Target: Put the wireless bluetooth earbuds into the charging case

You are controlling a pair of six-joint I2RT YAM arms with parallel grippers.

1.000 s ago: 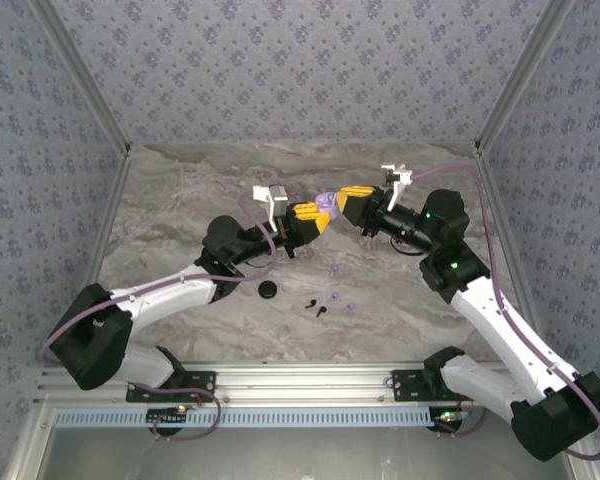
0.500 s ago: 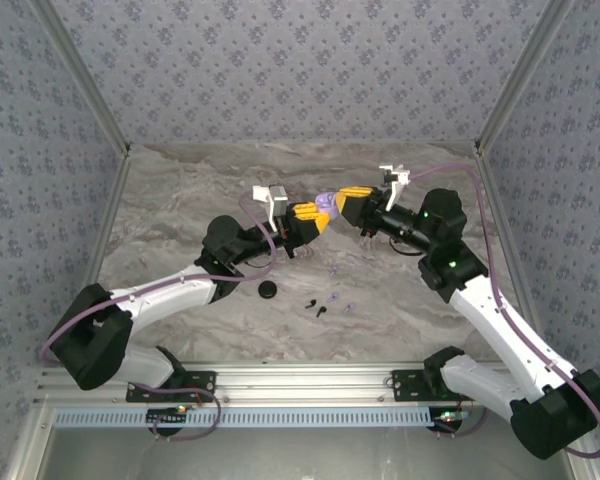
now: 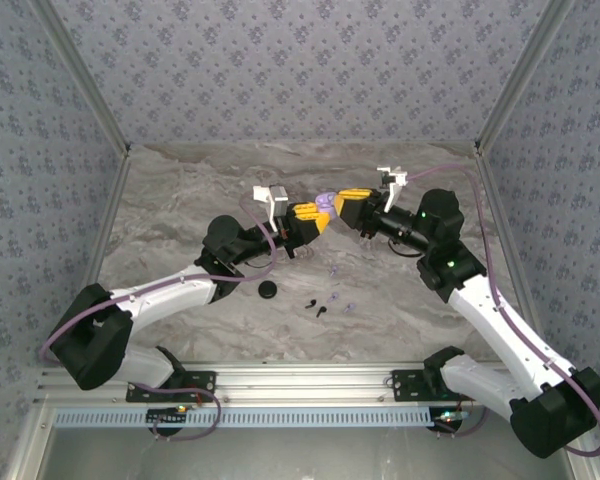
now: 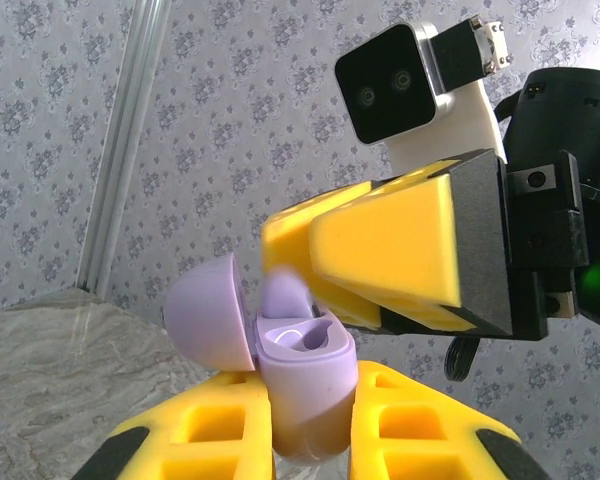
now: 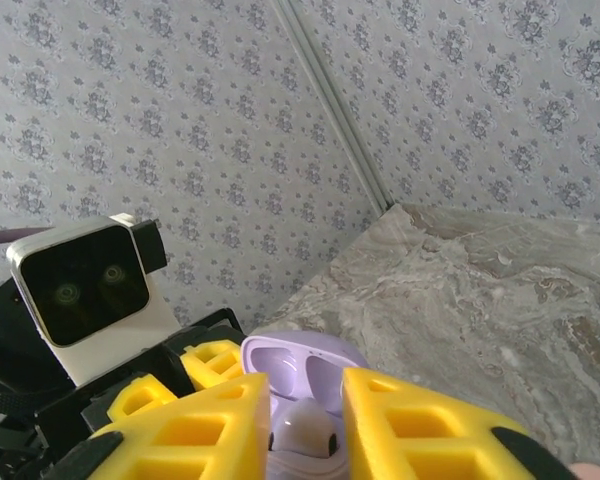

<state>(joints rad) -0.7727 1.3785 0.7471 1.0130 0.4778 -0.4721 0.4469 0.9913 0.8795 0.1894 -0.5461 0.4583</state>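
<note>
We see left jaws clenched on an open round lilac charging case, right jaws flanking a tiny lilac earbud, grasp we cannot tell.

The top view looks down from above and behind the arms, taking in the whole worktop. The left wrist view looks close along its jaws at the right camera; the right wrist view faces back at the left camera. Both share the case.
</note>
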